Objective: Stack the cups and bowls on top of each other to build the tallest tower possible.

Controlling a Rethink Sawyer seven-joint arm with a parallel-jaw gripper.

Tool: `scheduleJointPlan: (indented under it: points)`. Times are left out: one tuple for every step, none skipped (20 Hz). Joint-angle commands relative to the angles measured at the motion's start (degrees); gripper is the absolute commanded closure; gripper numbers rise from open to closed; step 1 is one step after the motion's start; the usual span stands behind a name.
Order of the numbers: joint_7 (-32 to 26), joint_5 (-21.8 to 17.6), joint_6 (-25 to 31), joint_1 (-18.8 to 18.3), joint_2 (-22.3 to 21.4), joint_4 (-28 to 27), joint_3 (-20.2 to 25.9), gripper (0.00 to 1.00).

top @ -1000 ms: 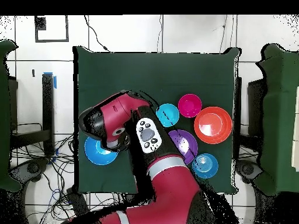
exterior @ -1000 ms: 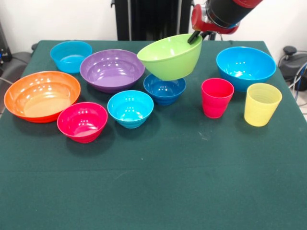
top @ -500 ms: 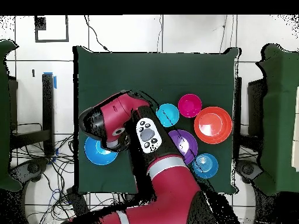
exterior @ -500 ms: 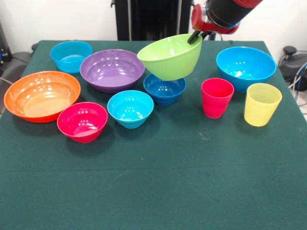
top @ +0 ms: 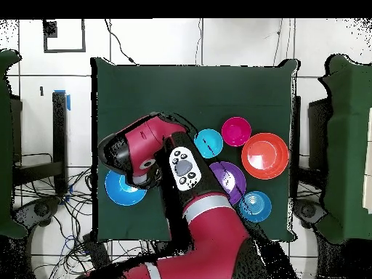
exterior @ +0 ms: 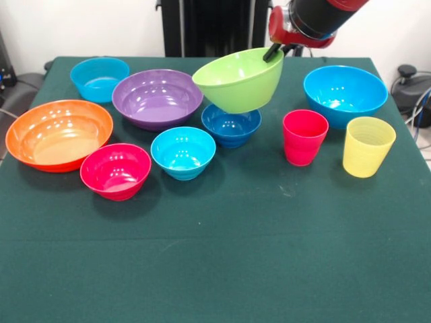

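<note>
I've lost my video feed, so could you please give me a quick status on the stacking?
Tool shut on lime green bowl rim. Bowl tilted, over the dark blue bowl. Both cups on the table, unstacked. Nothing in the way.

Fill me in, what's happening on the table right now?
The end effector grips the far rim of the lime green bowl, holding it tilted right above the small dark blue bowl; whether the two touch is unclear. Nothing else is stacked: the orange bowl, purple bowl, pink-red bowl, the other blue bowls, the red cup and the yellow cup all sit separately on the green table.
</note>
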Motion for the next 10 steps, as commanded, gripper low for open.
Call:
scheduleJointPlan:
  points:
    - [-18.2,-6.8,2.0,-0.9,1.0,-3.8,2.1,1.00]
    - [-18.2,-6.9,1.9,-1.0,0.9,-3.7,2.1,1.00]
    - [-18.3,-7.1,1.8,-1.1,1.0,-3.8,2.1,1.00]
    - [-18.4,-7.3,1.7,-1.2,1.1,-3.9,2.2,1.00]
    - [-18.6,-7.5,1.6,-1.4,1.3,-4.0,2.2,1.00]
    - [-18.7,-7.7,1.5,-1.5,1.3,-4.0,2.3,1.00]
    - [-18.9,-7.8,1.5,-1.7,1.5,-4.2,2.3,1.00]
    - [-19.0,-8.0,1.4,-1.8,1.6,-4.2,2.4,1.00]
    - [-19.0,-8.0,1.3,-1.9,1.6,-4.2,2.4,1.00]
    - [-19.0,-8.1,1.1,-2.0,1.7,-4.1,2.5,1.00]
